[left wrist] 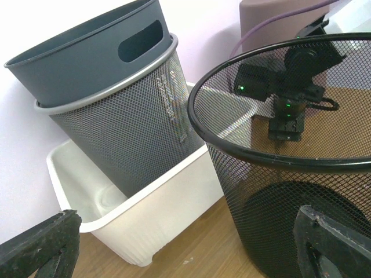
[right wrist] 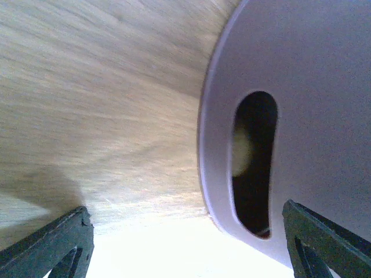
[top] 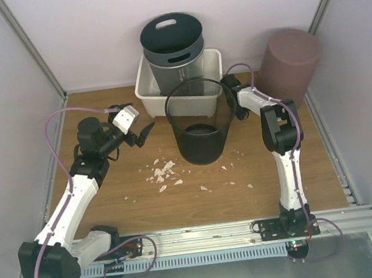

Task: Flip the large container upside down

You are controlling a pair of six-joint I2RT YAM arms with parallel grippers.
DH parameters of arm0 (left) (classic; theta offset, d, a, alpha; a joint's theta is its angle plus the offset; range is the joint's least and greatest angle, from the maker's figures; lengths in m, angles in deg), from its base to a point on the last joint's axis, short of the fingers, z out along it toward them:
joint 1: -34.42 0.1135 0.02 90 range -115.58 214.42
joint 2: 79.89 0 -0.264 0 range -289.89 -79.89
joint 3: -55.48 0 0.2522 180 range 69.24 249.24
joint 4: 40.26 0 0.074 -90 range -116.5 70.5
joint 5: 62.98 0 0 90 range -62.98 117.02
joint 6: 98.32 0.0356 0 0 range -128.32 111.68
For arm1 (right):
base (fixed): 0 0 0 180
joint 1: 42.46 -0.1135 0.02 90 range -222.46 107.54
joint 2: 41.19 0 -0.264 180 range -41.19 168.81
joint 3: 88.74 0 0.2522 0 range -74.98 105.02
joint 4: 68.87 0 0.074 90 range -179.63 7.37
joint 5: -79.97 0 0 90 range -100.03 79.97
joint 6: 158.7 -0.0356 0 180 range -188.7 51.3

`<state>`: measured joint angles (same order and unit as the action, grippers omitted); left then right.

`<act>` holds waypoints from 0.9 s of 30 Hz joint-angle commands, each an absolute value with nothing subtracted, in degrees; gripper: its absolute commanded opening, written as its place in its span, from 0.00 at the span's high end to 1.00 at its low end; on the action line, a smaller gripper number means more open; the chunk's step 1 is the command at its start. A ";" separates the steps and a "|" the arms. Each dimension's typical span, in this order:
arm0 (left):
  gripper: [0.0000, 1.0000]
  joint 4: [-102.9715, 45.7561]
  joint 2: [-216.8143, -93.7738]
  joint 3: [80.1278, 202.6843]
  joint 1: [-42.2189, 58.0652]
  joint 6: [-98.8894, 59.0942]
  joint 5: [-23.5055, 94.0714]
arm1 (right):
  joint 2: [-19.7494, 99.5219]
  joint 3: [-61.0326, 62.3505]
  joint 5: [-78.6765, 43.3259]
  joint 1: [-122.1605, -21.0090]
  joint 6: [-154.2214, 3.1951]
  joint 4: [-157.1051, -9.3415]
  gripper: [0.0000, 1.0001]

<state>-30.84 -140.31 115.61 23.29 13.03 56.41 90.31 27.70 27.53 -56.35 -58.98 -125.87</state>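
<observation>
The large container (top: pixel 290 62), mauve-brown, stands bottom up at the back right against the wall. Its pale wall with a handle slot (right wrist: pixel 252 168) fills the right of the right wrist view, rim edge on the wood. My right gripper (top: pixel 232 87) hangs between that container and a black mesh bin (top: pixel 201 120). It is open (right wrist: pixel 184 223) with nothing between its fingers. The mesh bin stands upright mid-table, mouth up (left wrist: pixel 290 156). My left gripper (top: pixel 143 135) is left of the bin, open (left wrist: pixel 186 223) and holding nothing.
A white tub (top: pixel 146 93) at the back holds a grey mesh bin with a dark grey bin (top: pixel 171 35) nested in it, seen tilted in the left wrist view (left wrist: pixel 116 104). White scraps (top: pixel 164 172) litter the wood in front of the black bin. Walls close in on three sides.
</observation>
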 commanded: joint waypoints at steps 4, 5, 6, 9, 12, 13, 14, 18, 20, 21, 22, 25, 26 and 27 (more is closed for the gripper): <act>0.01 -33.61 -141.11 115.86 23.61 11.43 57.23 | 88.91 18.90 35.70 -57.58 -55.47 -117.46 0.11; 0.01 -33.70 -141.25 115.90 23.57 11.38 57.33 | 88.68 18.66 35.49 -57.58 -55.26 -116.95 0.11; 0.01 -33.76 -141.38 115.95 23.60 11.23 57.34 | 88.61 18.68 35.13 -57.60 -55.22 -117.01 0.11; 0.01 -33.97 -141.48 115.99 23.59 11.11 57.42 | 88.13 19.59 31.92 -57.74 -55.81 -119.49 0.12; 0.01 -34.01 -141.63 116.08 23.59 11.26 57.39 | 86.70 20.73 26.44 -58.36 -56.46 -123.74 0.12; 0.01 -34.06 -141.66 116.15 23.59 11.29 57.36 | 85.85 20.81 25.65 -58.71 -56.86 -124.48 0.12; 0.01 -34.01 -141.67 116.17 23.61 11.30 57.39 | 84.95 20.87 24.47 -59.24 -57.32 -125.30 0.12; 0.01 -33.91 -141.51 116.17 23.60 11.18 57.37 | 81.86 21.65 17.04 -60.21 -62.22 -131.42 0.11; 0.01 -33.71 -141.20 116.21 23.57 11.25 57.36 | 80.75 20.69 15.35 -60.23 -66.03 -135.51 0.11; 0.01 -33.66 -141.03 116.15 23.61 11.30 57.35 | 80.11 19.51 15.36 -60.14 -67.98 -136.54 0.11; 0.01 -33.63 -140.87 116.09 23.58 11.40 57.36 | 79.28 18.30 15.17 -59.81 -70.51 -137.48 0.11; 0.01 -33.38 -140.46 116.22 23.61 11.63 57.43 | 76.38 14.86 14.10 -58.02 -76.69 -138.46 0.11; 0.01 -33.17 -140.45 116.24 23.55 11.71 57.66 | 75.14 13.73 13.57 -57.27 -77.56 -138.06 0.11; 0.01 -32.98 -140.44 116.40 23.60 11.76 57.86 | 73.90 12.96 13.03 -56.45 -78.13 -137.64 0.11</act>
<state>-31.02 -141.34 115.61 23.29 11.69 56.63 79.12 15.83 16.38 -58.91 -69.91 -134.55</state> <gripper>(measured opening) 0.990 0.889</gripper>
